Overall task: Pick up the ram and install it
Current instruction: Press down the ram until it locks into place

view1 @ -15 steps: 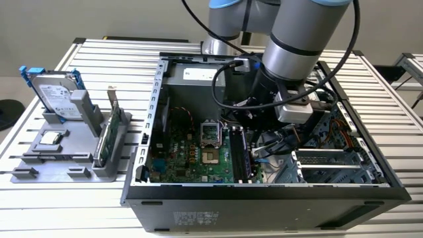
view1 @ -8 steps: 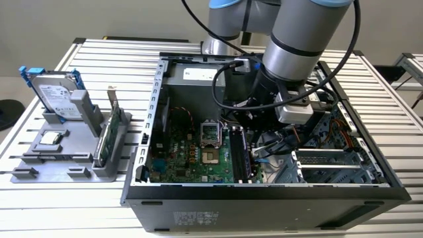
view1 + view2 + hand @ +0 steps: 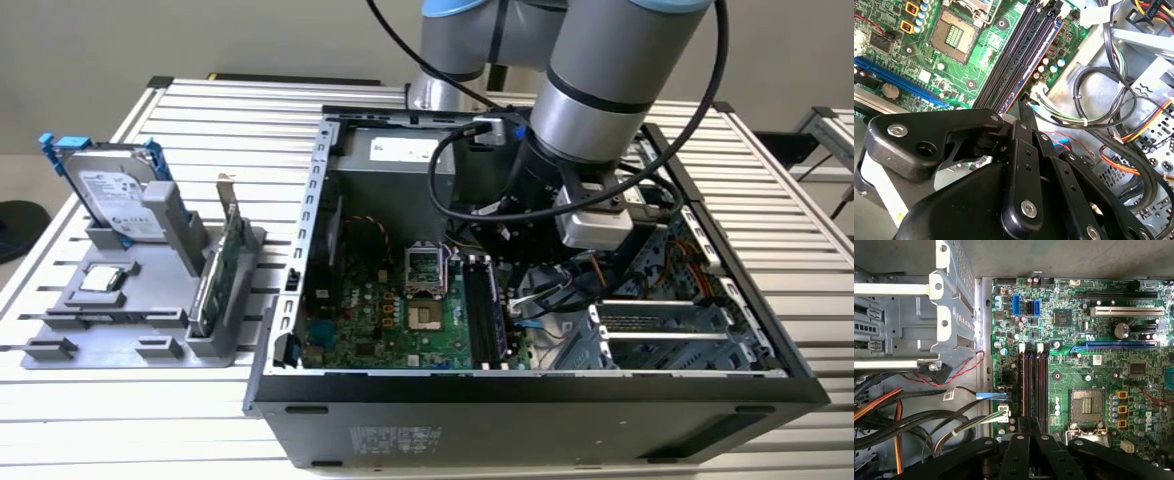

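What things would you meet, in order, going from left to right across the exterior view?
Hard drive standing in the grey holder → green card upright in the same holder → open computer case, left wall → empty processor socket → memory slots → drive cage.

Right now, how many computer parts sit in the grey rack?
3: hard drive standing at the back, green card upright beside the case, small silver chip lying flat in front. None seems hidden.

A robotics lab bench — slatted aluminium table (image 3: 801,260), open computer case (image 3: 534,395), gray parts fixture (image 3: 120,330).
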Available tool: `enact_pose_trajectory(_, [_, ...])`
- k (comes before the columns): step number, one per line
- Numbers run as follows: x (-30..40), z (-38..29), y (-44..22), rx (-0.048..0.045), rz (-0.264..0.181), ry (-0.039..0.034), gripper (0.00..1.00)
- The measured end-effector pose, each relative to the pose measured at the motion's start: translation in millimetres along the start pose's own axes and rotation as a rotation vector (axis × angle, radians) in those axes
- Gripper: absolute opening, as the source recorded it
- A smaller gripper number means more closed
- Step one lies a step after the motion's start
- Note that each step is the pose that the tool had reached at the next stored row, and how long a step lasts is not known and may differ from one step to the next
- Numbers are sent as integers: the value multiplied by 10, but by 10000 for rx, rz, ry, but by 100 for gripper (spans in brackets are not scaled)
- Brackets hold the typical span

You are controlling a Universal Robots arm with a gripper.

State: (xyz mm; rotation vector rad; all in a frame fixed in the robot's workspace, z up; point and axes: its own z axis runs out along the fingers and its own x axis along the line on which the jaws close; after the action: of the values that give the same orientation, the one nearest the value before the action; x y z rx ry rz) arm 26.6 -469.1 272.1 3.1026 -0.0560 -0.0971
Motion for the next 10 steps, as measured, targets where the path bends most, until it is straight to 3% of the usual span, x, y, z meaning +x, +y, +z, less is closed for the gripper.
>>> enact_pose_trajectory(10, [-2, -24, 1, -4, 0, -1, 0])
